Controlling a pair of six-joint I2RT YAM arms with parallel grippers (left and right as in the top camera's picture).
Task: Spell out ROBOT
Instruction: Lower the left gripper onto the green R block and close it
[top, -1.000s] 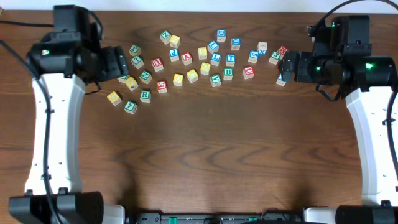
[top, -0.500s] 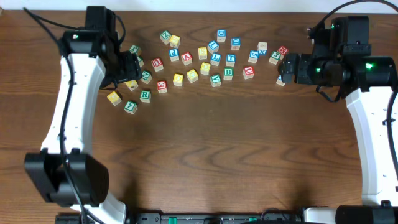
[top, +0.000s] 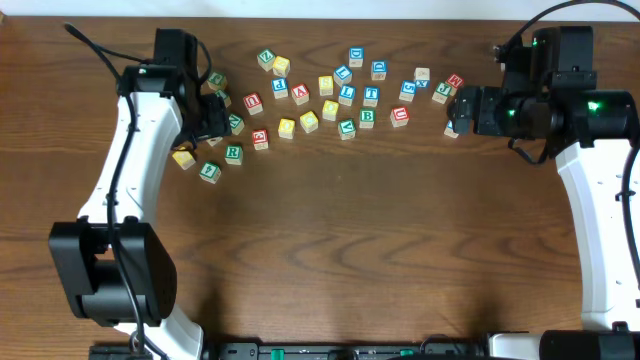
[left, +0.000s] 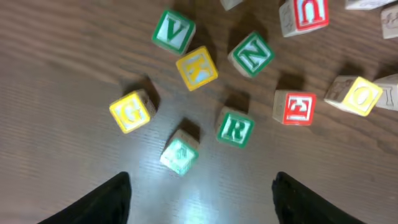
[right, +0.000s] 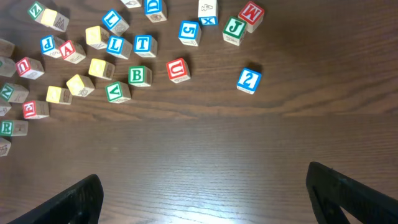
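Observation:
Letter blocks lie scattered across the far part of the wooden table (top: 350, 250). The green R block (top: 233, 153) sits at the left of the cluster and shows in the left wrist view (left: 235, 128). A yellow O block (left: 360, 95) lies to its right. The green B block (right: 137, 75) and the blue T block (right: 143, 44) lie mid-cluster. My left gripper (top: 213, 122) is open and empty above the left blocks, with its fingertips (left: 200, 202) still well above the R block. My right gripper (top: 455, 112) is open and empty (right: 202, 193) at the right end of the cluster.
Around the R block lie a tilted green block (left: 180, 154), a yellow G (left: 132, 112), a yellow K (left: 196, 67), a green N (left: 252, 55) and a red E (left: 297, 107). A blue 2 (right: 249, 80) and a red U (right: 178, 69) lie near my right gripper.
My left arm has swung in from the left, and its gripper now sits over the left blocks. The right arm and the blocks have not moved.

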